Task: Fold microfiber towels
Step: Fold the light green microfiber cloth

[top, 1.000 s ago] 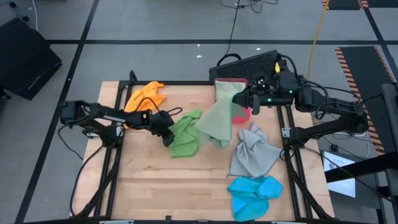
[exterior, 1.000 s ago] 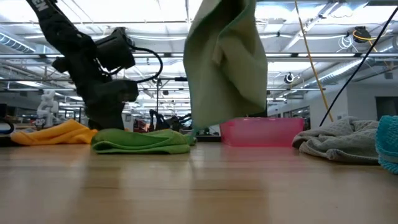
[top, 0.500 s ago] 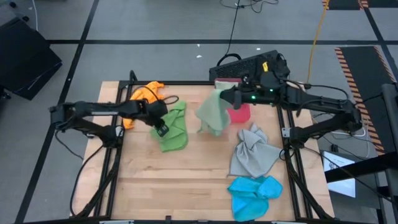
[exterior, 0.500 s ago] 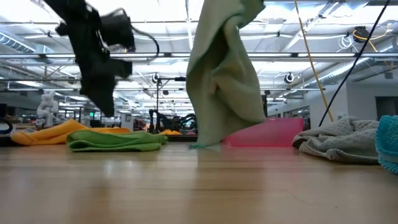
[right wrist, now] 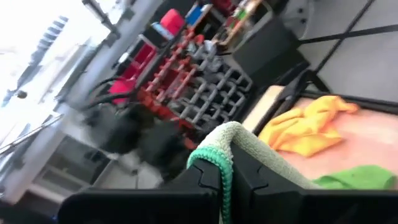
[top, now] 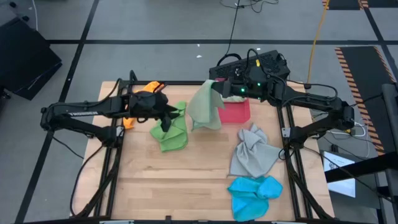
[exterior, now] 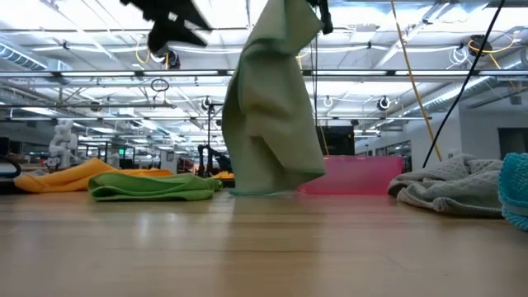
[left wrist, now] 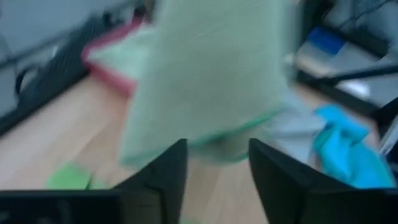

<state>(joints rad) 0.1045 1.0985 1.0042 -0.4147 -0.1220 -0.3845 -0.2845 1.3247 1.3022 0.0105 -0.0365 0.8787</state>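
Right claw (top: 214, 87) was clamped tight on the top edge of the pale sage towel (top: 205, 111), holding it up so it hung with its lower edge at the worktop (top: 186, 180), just in front of the pink tray (top: 239, 112). Right wrist view showed the towel's green hem (right wrist: 219, 165) pinched between the fingers (right wrist: 193, 186). Left claw (top: 166, 120) hovered beside the tray-side towel, above the bright green towel (top: 171, 132); fingers (left wrist: 165, 177) were parted with nothing between them, pointed at the hanging sage cloth. Bright green towel lay crumpled, away from the tray. Orange towel (top: 146, 93) sat farther from the tray, past the bright green one. Grey towel (top: 252, 152) lay near the tray's front; blue towel (top: 254, 194) sat beyond the grey, farthest from the tray.
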